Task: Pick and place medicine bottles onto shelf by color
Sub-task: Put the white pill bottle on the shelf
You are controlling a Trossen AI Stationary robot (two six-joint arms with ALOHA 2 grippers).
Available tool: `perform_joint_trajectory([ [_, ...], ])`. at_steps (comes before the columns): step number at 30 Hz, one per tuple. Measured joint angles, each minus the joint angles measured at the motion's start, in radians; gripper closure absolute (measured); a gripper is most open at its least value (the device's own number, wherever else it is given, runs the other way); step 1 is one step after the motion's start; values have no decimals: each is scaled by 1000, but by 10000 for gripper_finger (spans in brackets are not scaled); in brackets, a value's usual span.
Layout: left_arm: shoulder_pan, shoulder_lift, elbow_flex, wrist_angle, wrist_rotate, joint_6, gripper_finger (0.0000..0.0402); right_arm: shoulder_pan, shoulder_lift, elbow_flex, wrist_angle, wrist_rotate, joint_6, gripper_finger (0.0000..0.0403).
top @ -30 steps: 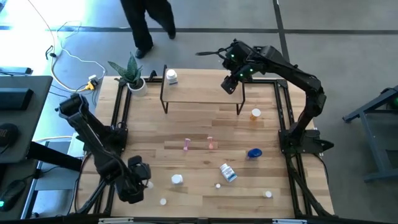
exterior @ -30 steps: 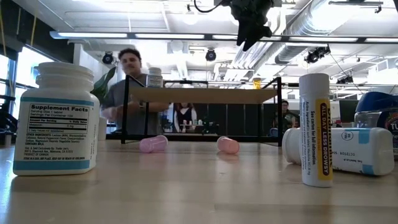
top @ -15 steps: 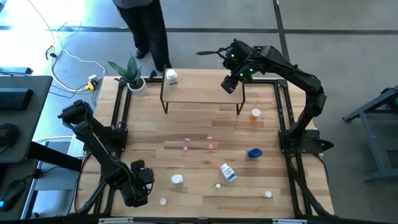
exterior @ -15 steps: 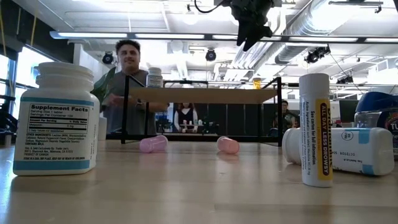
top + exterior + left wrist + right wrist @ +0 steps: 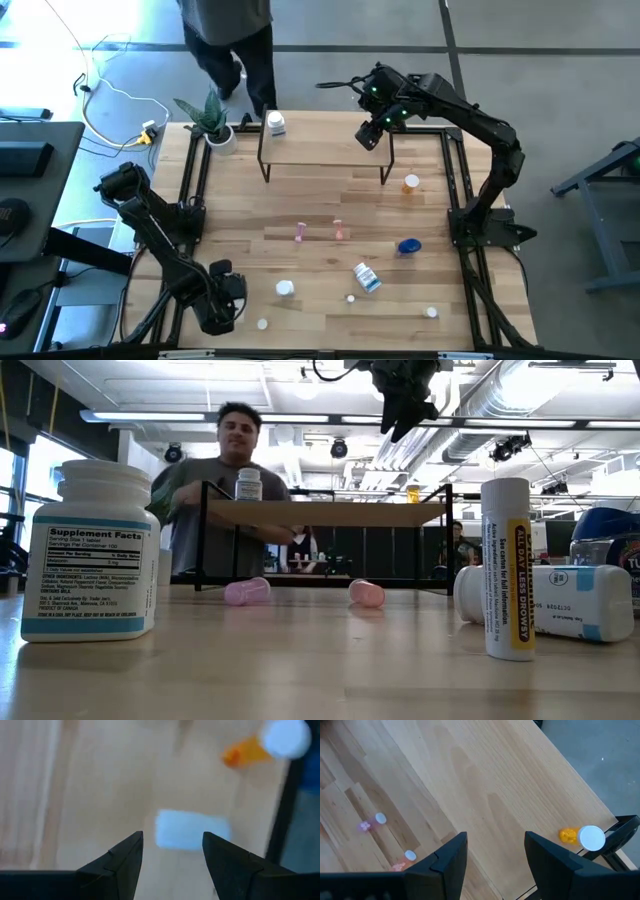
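The shelf (image 5: 325,150) stands on thin black legs near the table's far edge. One white bottle (image 5: 276,124) stands on the shelf's left end (image 5: 248,483). On the tabletop are two pink bottles (image 5: 300,233) (image 5: 340,231), an orange bottle (image 5: 410,183), a squat blue bottle (image 5: 408,246), a white bottle with a blue label (image 5: 367,277) lying on its side, a white bottle (image 5: 286,289) and tiny white vials (image 5: 351,298). My right gripper (image 5: 368,135) hovers open high above the shelf's right end (image 5: 405,405), empty (image 5: 495,845). My left gripper (image 5: 230,292) is open and empty by the near-left corner (image 5: 172,845).
A person (image 5: 225,30) stands just beyond the far edge, behind the shelf's left end (image 5: 235,480). A potted plant (image 5: 212,125) sits at the far-left corner. Black frame rails (image 5: 455,180) run along both table sides. Bare wood lies between the shelf and the pink bottles.
My left gripper has shifted a little toward the table's near edge. The person beyond the far edge has stepped closer, behind the shelf's left end. My right arm and the bottles have kept still.
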Motion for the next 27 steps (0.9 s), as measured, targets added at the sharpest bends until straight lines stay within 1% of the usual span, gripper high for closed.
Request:
perform_joint_trajectory([
  [3, -5, -1, 26, 0, 26, 178, 206, 0, 0, 0, 0, 0, 7, 214],
  [8, 0, -2, 60, 34, 26, 593, 206, 0, 0, 0, 0, 0, 19, 214],
  [11, -1, -2, 63, 57, 27, 786, 206, 0, 0, 0, 0, 0, 36, 214],
  [17, 0, 10, 63, 56, 47, 1068, 206, 0, 0, 0, 0, 0, 42, 214],
  [19, 2, 25, 63, 56, 54, 1140, 206, 0, 0, 0, 0, 0, 42, 214],
  [22, 11, 55, 63, 58, 85, 1215, 206, 0, 0, 0, 0, 0, 42, 214],
  [27, 15, 94, 63, 59, 70, 1311, 206, 0, 0, 0, 0, 0, 42, 214],
])
